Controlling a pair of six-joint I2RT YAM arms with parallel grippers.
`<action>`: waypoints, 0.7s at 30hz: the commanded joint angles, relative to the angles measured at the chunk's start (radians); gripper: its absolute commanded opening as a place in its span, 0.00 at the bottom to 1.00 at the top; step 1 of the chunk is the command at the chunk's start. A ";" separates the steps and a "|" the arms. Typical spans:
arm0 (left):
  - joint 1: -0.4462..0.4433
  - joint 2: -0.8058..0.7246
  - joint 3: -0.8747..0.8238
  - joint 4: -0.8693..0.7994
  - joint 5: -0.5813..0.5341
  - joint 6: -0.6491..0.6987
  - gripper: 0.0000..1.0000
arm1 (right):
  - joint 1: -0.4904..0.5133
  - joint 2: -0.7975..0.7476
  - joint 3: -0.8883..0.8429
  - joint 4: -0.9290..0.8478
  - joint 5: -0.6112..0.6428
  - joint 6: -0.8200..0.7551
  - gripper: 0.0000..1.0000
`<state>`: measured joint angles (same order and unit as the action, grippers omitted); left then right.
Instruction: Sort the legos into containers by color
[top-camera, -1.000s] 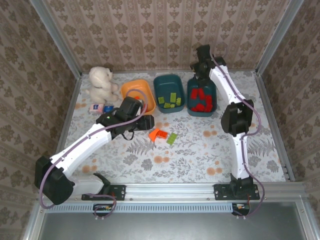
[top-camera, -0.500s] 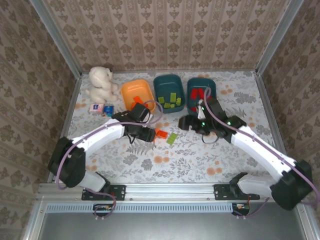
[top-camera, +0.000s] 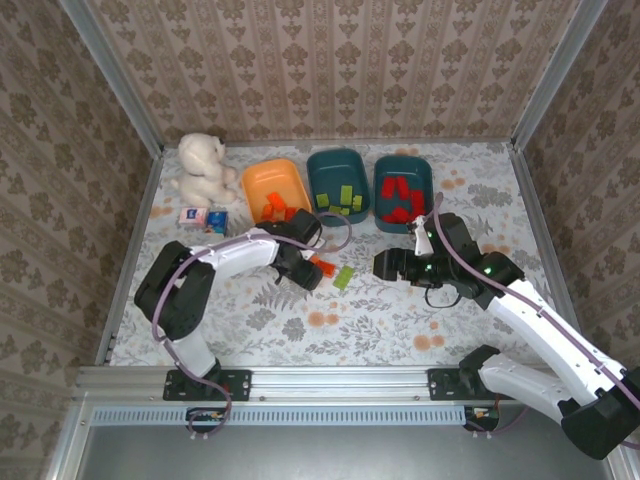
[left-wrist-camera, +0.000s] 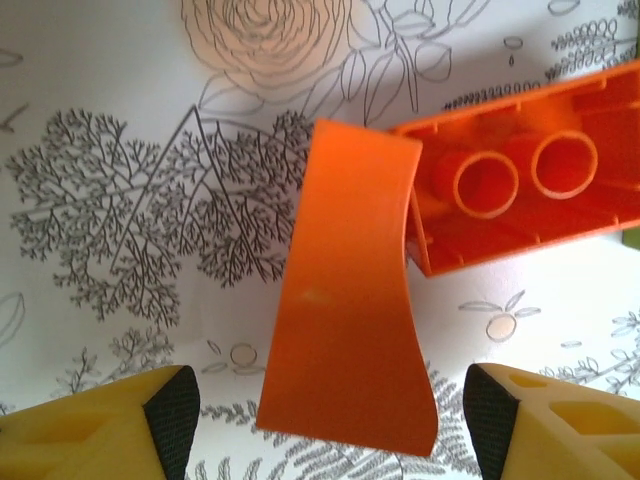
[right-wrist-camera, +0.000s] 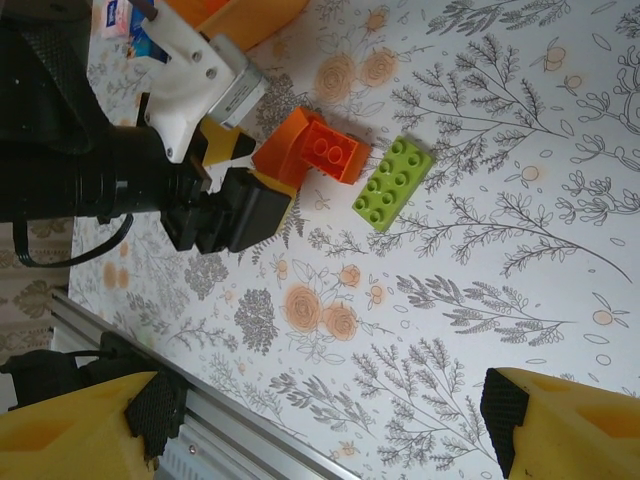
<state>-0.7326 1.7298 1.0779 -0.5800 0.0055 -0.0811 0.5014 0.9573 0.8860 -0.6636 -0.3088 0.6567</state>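
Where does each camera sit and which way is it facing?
Top external: above and behind the bases, looking down; left gripper and right gripper show.
Left wrist: on the left wrist, looking down at two orange bricks, one between its fingertips.
Right wrist: on the right wrist, facing the left gripper; own fingertips in the bottom corners.
Shared: all three show the orange bricks.

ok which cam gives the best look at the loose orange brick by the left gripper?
Left wrist: the orange brick sits large in the upper right, hollow side and tubes clear, though cropped at the edge. Right wrist shows the brick whole but smaller; top external, just a small orange patch.
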 joint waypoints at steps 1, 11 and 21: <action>0.001 0.031 0.035 0.009 -0.012 0.044 0.72 | -0.004 0.002 0.033 -0.037 -0.017 -0.012 0.84; 0.001 0.067 0.056 0.000 -0.014 0.069 0.42 | -0.012 0.026 0.048 -0.039 -0.009 -0.014 0.84; 0.049 -0.101 0.097 -0.078 -0.071 -0.011 0.28 | -0.014 0.040 0.084 -0.048 -0.002 -0.028 0.83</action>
<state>-0.7158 1.7168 1.1194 -0.6048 -0.0341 -0.0444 0.4923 0.9939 0.9291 -0.6868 -0.3080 0.6529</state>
